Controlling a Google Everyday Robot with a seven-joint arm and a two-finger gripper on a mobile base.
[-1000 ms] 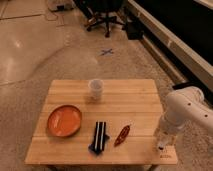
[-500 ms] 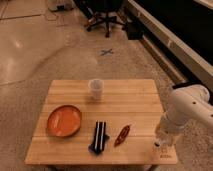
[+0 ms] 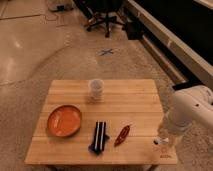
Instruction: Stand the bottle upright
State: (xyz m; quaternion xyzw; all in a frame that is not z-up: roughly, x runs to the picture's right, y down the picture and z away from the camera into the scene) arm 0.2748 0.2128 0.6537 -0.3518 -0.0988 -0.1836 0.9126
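Camera view. The speckled floor (image 3: 30,55) fills your background, with a blue cross mark (image 3: 106,51) on it and a dark office chair (image 3: 107,15) beyond that. The wooden tabletop (image 3: 130,107) occupies the lower half of your view and carries all the objects. Your white robot arm (image 3: 192,112) enters from the right edge and bends down over the tabletop's right front corner. An orange plate (image 3: 65,120) lies toward the left front. A translucent cup (image 3: 96,89) stands upright near the middle of the far edge, well apart from the plate. A dark-and-white striped item (image 3: 99,136) lies near the front edge, just right of the plate. A small red-brown pointed object (image 3: 122,135) lies just beside it, on its right. The pincer (image 3: 165,133) hangs low at the right front corner. Its tip shows as a small whitish shape with a dark marking, above the tabletop. The pincer is shut, and you cannot tell where the bottle is or whether it is upright.
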